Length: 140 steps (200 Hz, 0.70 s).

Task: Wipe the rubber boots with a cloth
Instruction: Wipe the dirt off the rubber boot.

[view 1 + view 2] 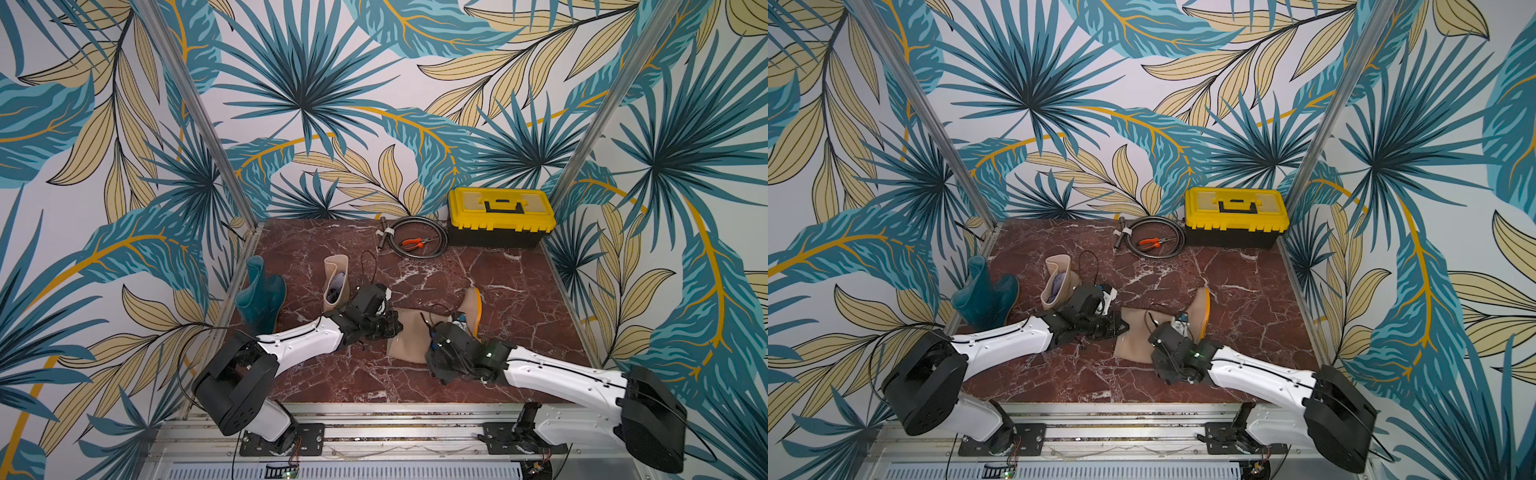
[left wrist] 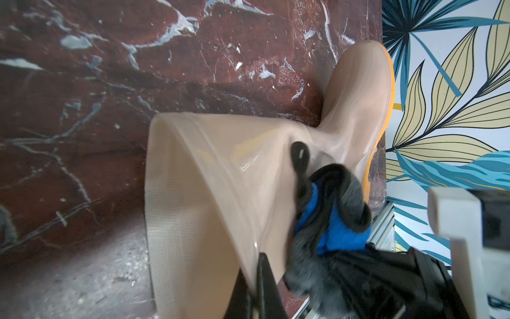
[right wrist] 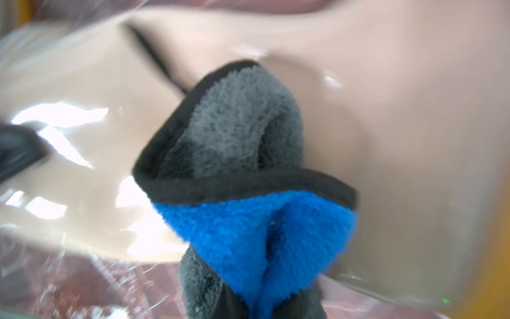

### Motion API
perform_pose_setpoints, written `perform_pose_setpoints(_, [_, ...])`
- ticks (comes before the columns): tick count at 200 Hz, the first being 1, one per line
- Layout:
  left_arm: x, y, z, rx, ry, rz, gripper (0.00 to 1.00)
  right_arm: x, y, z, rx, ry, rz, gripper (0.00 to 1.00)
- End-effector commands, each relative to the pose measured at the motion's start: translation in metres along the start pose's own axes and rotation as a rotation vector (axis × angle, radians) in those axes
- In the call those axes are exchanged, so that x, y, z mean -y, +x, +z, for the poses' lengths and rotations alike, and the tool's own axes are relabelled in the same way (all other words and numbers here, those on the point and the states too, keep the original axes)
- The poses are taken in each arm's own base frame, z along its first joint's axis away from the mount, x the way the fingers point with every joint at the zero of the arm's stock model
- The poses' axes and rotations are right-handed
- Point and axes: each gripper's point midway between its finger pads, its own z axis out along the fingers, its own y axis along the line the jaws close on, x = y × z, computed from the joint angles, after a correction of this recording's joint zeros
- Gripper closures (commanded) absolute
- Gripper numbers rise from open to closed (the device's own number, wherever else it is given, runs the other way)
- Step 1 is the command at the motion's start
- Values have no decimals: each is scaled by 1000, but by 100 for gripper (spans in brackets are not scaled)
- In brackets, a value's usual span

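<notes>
Nearest the front edge of the marble-patterned table (image 1: 498, 291), a little right of its middle, the right gripper (image 1: 446, 353) has its jaws clamped on the cloth (image 3: 242, 132) — a fluffy rag, grey on one face and blue on the other, with a black hem. The bunched cloth presses onto the glossy side of the lying beige boot (image 1: 409, 336), about where shaft meets ankle. That boot rests on its side near the table's middle, with its shaft mouth toward the left edge, its toe toward the far edge and its orange sole facing the right edge.

At the shaft's mouth the left gripper (image 1: 388, 328) is closed tight on the rubber rim. In the left wrist view a strip of beige shows between its black fingers (image 2: 265, 281).

Farther back and to the left, the upright beige boot (image 1: 334, 282) stands mouth up, close behind the left arm's wrist; whether they touch cannot be told. The teal boot (image 1: 259, 295) stands against the left edge.

Along the far edge lies a coiled cable (image 1: 440, 241) with orange-handled pliers (image 1: 411, 244) inside its loop. Just beside it, in the far right corner, sits a black toolbox (image 1: 500, 216) — yellow lid shut, handle folded flat.
</notes>
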Motion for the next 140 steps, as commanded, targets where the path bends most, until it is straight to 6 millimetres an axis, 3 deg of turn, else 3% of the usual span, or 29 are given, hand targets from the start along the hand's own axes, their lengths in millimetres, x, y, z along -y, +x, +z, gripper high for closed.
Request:
perform_pose_setpoints(1, [10,-12,-9,48,30,6,100,66,3,-2,46,157,144,100])
perform_pose_setpoints(19, [9,-11,-8,46,30,2,100,59,-9,-9,102,103,144,100])
perform_pose_setpoints(54, [10,-8,1,4,40,-1,100,-21,-21,1,90,-176,16,100])
perform_pose_setpoints(84, [13,-11,-1,14,45,2,100,-114,1,-15,69,-364,-226,100])
perform_pose_setpoints(102, [20,-13,-1,11,62,9,100,-151,24,-14,3,-460,-298,100])
perform_pose_setpoints(114, [26,-14,0,-8,85,10,100,-155,34,-8,-34,-449,-316,100])
perform_pose_setpoints(123, [27,-13,2,-18,91,4,100,-145,36,-4,-42,-410,-307,100])
perform_pose_setpoints(140, [25,-11,3,-24,87,1,100,-98,22,0,6,-205,-266,100])
